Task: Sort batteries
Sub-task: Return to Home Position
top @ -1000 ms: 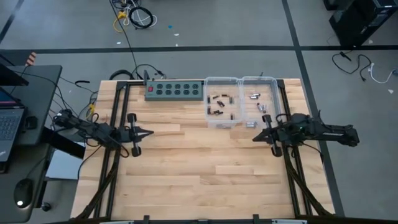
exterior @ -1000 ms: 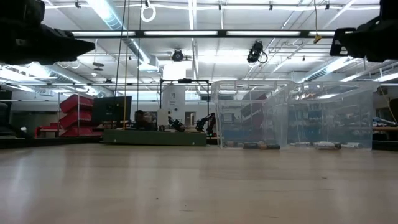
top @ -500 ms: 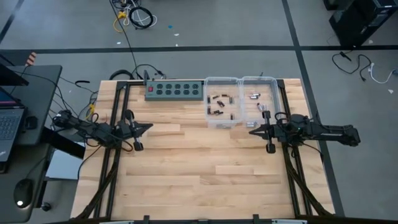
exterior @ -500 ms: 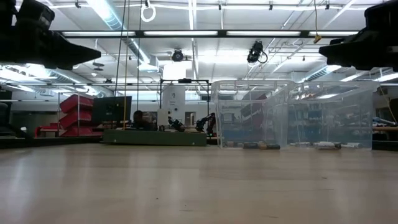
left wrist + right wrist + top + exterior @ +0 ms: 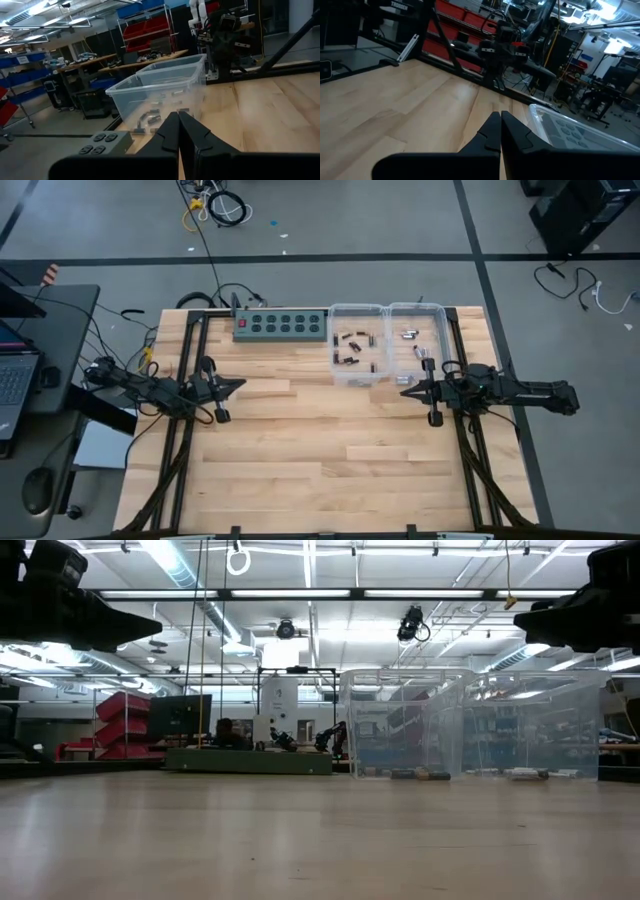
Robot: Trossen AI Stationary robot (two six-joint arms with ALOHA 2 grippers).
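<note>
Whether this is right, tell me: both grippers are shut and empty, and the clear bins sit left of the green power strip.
Wrong side: the high view shows the clear bins right of the green power strip. The left gripper and right gripper are shut and empty.

A light wooden plank table (image 5: 300, 450) carries a long green power strip with dark sockets (image 5: 280, 326) along its far edge, near the middle. Just right of the strip, two clear plastic bins (image 5: 355, 307) stand side by side, walls touching, in the far right corner.
</note>
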